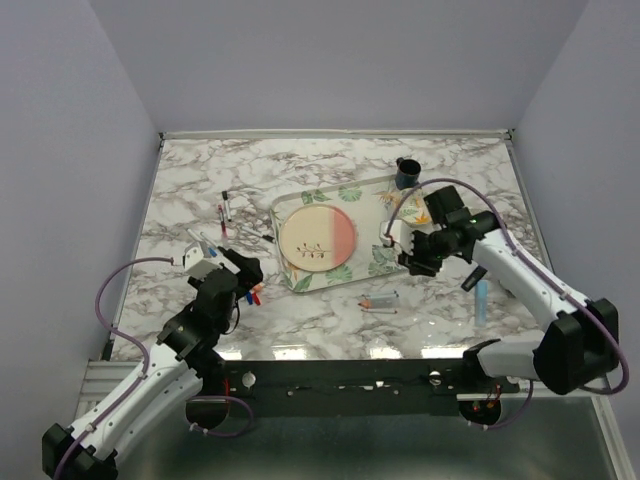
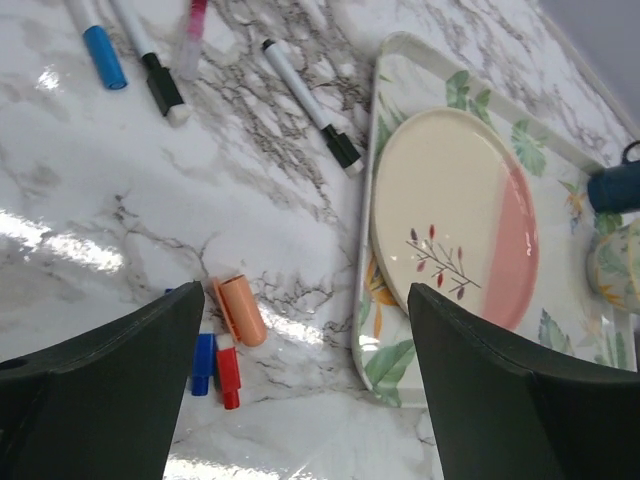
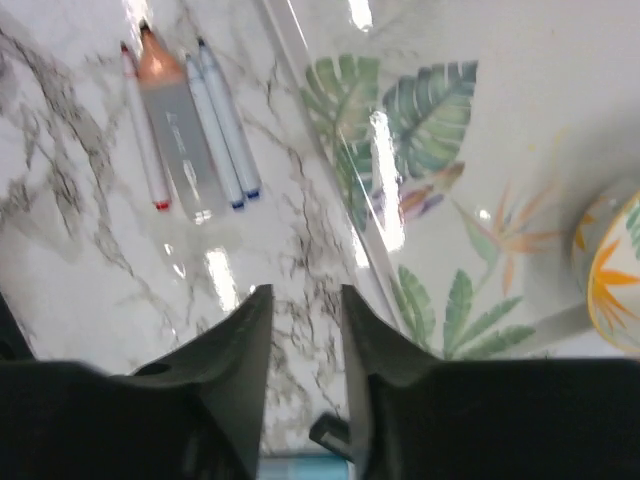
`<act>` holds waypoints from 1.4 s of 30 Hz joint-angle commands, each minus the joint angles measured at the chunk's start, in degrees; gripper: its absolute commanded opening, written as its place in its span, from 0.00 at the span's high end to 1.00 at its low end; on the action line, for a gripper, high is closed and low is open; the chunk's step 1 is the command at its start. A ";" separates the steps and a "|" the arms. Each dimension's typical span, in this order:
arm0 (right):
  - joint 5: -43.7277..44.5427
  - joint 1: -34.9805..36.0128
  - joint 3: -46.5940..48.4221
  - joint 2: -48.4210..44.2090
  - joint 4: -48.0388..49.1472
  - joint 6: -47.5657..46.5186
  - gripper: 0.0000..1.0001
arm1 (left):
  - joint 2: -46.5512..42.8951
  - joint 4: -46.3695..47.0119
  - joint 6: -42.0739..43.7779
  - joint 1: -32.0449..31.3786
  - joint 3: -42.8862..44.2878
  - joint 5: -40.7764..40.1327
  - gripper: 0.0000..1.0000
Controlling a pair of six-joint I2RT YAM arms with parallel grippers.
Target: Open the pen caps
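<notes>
Left fingers [image 2: 100,400] wide apart, empty; right fingers [image 3: 220,380] narrowly apart, empty. Grey-veined marble counter [image 1: 300,170]; leaf-print tray [image 1: 345,193] central, dark cup [image 1: 408,172] at its 1 o'clock; lilac walls [image 1: 330,60].

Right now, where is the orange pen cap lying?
In the left wrist view, the orange cap lies on the marble table, left of the tray, beside two blue caps and a red cap.

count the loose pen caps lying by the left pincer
4, clustered on the marble table by the left pincer: orange cap, blue cap below it, red cap beside that, second blue cap partly behind the pincer. Others may hide behind the pincer.
</notes>
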 commanded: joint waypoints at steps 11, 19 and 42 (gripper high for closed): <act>14.83 -17.86 -12.61 -4.41 -7.59 -40.47 0.41 | -2.46 12.30 16.34 0.49 -1.26 11.56 0.02; 23.95 -18.91 -16.11 -1.69 -2.06 -45.91 0.39 | -3.16 13.44 16.34 0.49 -1.88 13.06 0.01; 25.73 -22.70 -17.27 5.79 6.03 -49.26 0.45 | -2.02 14.50 16.78 0.49 -2.05 13.76 0.01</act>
